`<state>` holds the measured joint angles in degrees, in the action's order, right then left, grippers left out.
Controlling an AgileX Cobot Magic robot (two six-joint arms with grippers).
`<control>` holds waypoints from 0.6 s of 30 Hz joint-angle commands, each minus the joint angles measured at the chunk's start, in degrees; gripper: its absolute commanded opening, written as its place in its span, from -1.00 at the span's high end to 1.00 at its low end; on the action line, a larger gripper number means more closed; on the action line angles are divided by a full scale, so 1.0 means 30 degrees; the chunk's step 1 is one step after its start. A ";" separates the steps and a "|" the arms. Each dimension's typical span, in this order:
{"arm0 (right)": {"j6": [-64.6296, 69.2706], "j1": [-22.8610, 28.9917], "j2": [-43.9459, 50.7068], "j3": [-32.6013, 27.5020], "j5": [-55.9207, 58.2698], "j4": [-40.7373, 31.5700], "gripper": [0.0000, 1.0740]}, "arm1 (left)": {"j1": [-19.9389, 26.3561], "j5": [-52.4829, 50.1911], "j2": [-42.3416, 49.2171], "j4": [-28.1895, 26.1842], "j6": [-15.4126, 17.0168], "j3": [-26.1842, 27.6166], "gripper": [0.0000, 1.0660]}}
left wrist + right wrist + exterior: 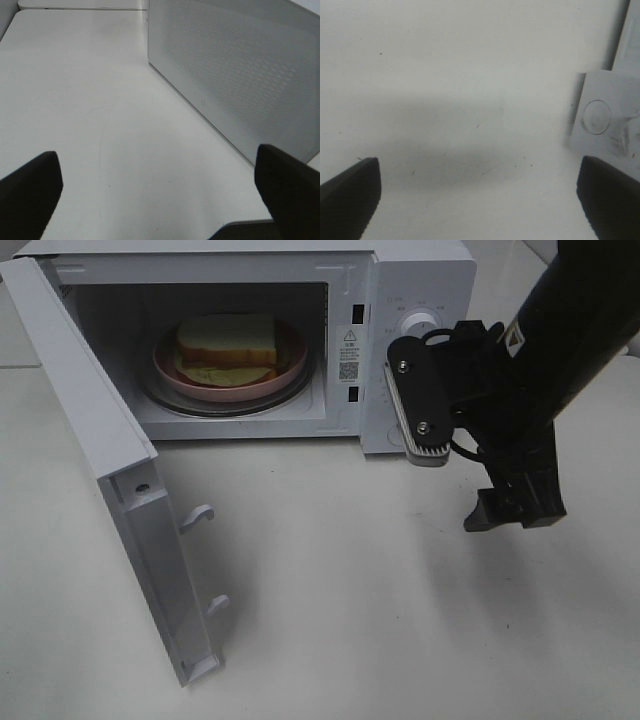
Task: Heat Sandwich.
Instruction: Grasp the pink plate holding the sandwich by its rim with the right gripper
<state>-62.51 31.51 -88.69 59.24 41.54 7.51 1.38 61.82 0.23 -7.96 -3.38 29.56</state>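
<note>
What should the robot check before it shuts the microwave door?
1. Sandwich sits on the plate: ok.
2. Plate is fully inside the microwave, nothing sticking out: ok.
3. Door is wide open, ready to push: ok.
4. Left end effector is open and empty: ok.
5. Right end effector is open and empty: ok.
6. Right end effector is out of the door's swing; it hangs close to the microwave's front: ok.
</note>
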 commanded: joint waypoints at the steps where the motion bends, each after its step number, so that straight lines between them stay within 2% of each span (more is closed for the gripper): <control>1: -0.0535 0.0057 -0.0611 0.0840 -0.0095 0.0115 -0.80 | 0.0038 -0.0095 0.0115 -0.0057 0.0115 0.0000 -0.83; 18: -0.1891 0.1184 -0.4259 0.4584 -0.2139 -0.0019 -0.72 | 0.0038 -0.0095 0.0115 -0.0057 0.0115 0.0000 -0.83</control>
<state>-67.09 34.78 -100.61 71.91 35.52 7.51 1.38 61.82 0.23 -7.96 -3.38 29.56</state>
